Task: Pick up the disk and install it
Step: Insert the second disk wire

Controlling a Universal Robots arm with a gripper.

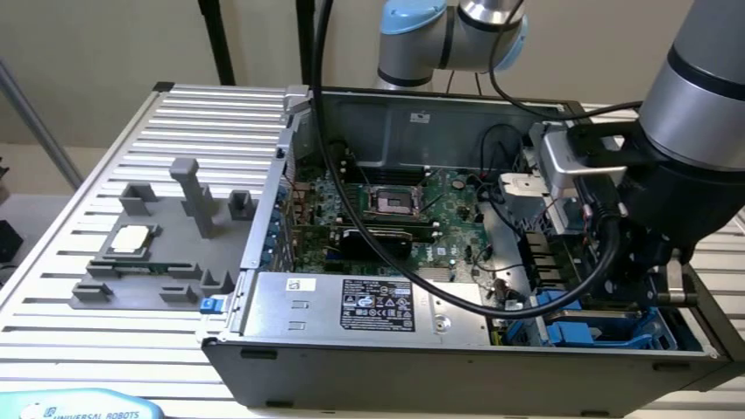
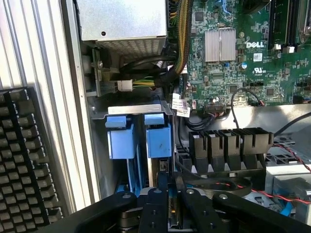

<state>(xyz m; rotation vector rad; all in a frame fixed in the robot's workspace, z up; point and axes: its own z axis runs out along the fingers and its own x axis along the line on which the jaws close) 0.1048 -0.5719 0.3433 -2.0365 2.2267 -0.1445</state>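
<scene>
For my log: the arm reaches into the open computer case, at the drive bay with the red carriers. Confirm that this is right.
Not right: the carriers are blue, not red, as the wrist view shows. The rest stands: the arm reaches into the open computer case, at the drive bay.

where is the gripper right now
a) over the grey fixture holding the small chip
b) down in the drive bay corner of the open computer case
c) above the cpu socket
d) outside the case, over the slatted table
b: the gripper sits low beside the blue drive carriers in the open computer case, at the corner toward the exterior view's right.
</scene>
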